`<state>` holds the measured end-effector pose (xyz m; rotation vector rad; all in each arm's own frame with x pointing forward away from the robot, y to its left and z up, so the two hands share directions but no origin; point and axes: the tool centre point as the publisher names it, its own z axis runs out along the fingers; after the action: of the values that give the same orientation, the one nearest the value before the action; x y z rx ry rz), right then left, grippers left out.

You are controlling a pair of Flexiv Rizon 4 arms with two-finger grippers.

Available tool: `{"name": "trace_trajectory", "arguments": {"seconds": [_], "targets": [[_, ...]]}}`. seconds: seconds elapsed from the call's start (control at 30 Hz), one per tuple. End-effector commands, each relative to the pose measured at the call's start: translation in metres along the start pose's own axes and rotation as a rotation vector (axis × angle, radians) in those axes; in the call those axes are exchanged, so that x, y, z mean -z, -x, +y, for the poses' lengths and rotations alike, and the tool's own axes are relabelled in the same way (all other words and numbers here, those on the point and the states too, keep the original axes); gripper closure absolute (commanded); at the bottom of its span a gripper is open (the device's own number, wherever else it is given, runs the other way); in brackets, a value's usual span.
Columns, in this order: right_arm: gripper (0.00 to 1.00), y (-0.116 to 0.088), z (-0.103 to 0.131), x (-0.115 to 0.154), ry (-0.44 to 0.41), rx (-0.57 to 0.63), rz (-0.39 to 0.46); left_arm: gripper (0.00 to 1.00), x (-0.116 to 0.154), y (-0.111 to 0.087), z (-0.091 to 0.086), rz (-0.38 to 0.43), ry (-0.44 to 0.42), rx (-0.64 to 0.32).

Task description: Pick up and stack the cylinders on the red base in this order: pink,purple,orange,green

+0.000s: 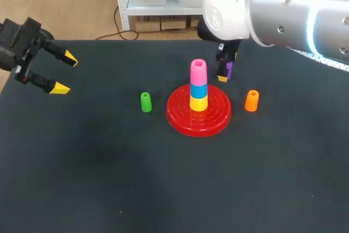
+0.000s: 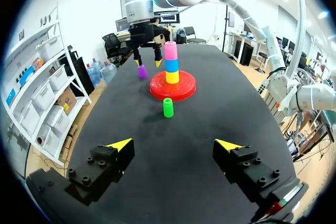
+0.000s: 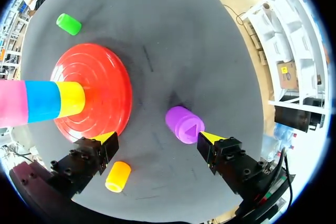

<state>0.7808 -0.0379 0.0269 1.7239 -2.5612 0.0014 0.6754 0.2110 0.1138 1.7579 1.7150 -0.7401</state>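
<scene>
Showing the pink cylinder (image 1: 198, 71) already sitting atop a blue piece (image 1: 198, 88) and a yellow piece (image 1: 198, 103) on the red base (image 1: 180, 115) near the table's middle, so counting one of four as done. Leaving three waiting loose: the purple cylinder (image 3: 182, 123) toward the far edge, the orange cylinder (image 1: 251, 101) just beside the base toward the right edge, the green cylinder (image 1: 145, 102) near it toward the left edge. Hovering over the purple one, the right gripper (image 3: 156, 138), fingers spread, gripping nothing; idling by the far left corner, the left gripper (image 1: 66, 73), likewise released

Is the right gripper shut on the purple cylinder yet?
No, the right gripper is open, and the purple cylinder stands on the table beside one finger, not clamped between both.
</scene>
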Motion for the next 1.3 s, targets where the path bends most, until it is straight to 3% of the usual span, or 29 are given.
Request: {"name": "trace_trajectory", "arguments": {"seconds": [0.03, 0.13, 0.63, 1.3], "targets": [[0.00, 0.003, -0.003, -0.005, -0.005, -0.005, -0.001, 0.00, 0.000, 0.000, -0.001, 0.001, 0.003, -0.001], [0.00, 0.003, -0.002, 0.002, -0.024, -0.002, -0.046, 0.00, 0.000, 0.000, -0.001, 0.001, 0.003, -0.001], [0.00, 0.004, 0.003, 0.012, -0.052, -0.009, -0.056, 0.00, 0.000, 0.000, -0.001, 0.001, 0.003, -0.001], [0.00, 0.010, -0.027, 0.010, -0.024, -0.002, -0.039, 0.00, 0.000, 0.000, -0.001, 0.001, 0.003, -0.001]]}}
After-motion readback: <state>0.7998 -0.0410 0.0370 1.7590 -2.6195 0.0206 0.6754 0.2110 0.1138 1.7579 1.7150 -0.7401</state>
